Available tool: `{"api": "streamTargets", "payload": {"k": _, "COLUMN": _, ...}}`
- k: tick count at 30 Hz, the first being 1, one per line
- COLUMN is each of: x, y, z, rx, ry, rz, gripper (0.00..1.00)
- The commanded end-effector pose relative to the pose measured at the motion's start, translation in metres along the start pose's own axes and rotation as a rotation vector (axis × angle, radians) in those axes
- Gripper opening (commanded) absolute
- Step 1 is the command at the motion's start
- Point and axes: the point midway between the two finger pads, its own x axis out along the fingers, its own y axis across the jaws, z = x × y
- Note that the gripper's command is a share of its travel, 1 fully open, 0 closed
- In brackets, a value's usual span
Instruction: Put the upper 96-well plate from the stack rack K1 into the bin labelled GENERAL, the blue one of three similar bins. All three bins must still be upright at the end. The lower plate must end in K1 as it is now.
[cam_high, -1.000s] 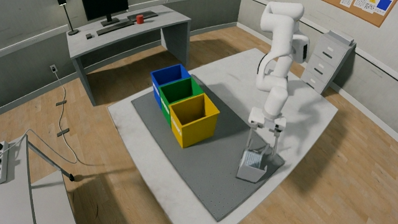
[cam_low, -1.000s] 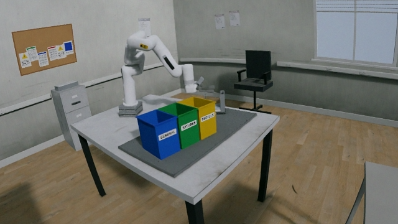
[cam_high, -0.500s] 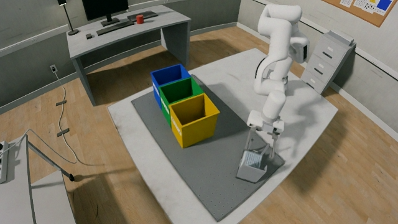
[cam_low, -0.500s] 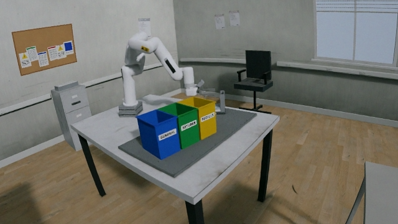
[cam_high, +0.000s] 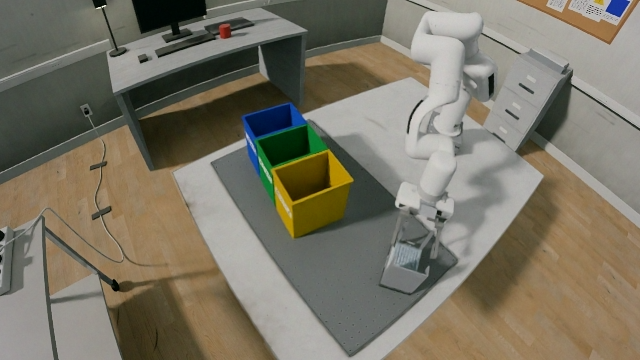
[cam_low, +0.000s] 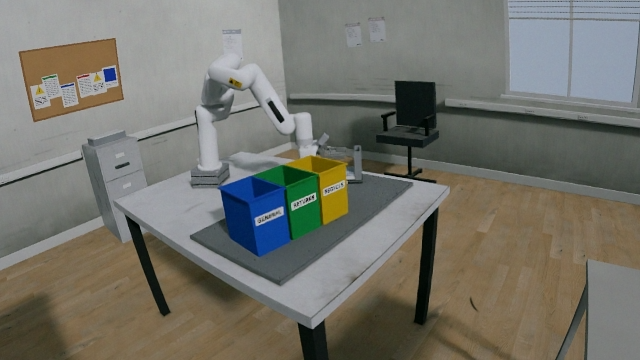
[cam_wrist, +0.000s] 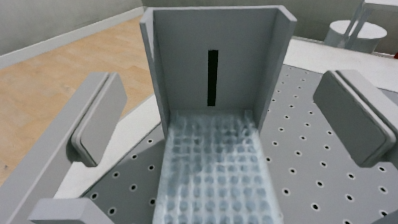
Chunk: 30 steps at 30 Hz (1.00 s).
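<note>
The rack K1 (cam_high: 406, 278) (cam_low: 358, 162) (cam_wrist: 185, 60) stands upright on the grey mat. The upper 96-well plate (cam_high: 407, 256) (cam_wrist: 215, 175) lies in it, pale and translucent; the lower plate is hidden beneath. My gripper (cam_high: 413, 248) (cam_wrist: 227, 120) is open, with its fingers wide apart on either side of the plate and nothing held. In the wrist view both pads stand clear of the plate. The blue bin (cam_high: 273, 121) (cam_low: 240, 215) labelled GENERAL stands upright at the far end of the row from the rack.
The green bin (cam_high: 290, 145) (cam_low: 304, 220) stands upright between the blue bin and the yellow bin (cam_high: 322, 210) (cam_low: 334, 206), which is also upright and nearest the rack. All three stand close together on the mat (cam_high: 320, 285) (cam_low: 343, 238). The rack's tall slotted wall rises beyond the plate.
</note>
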Motion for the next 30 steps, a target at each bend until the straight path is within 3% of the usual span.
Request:
{"api": "streamTargets", "payload": {"k": 1, "x": 0.001, "y": 0.0, "z": -0.008, "rx": -0.001, "ry": -0.004, "rz": 0.0, "gripper": 0.37}}
{"api": "streamTargets", "payload": {"k": 30, "x": 0.001, "y": 0.0, "z": -0.05, "rx": -0.001, "ry": -0.004, "rz": 0.0, "gripper": 0.37}}
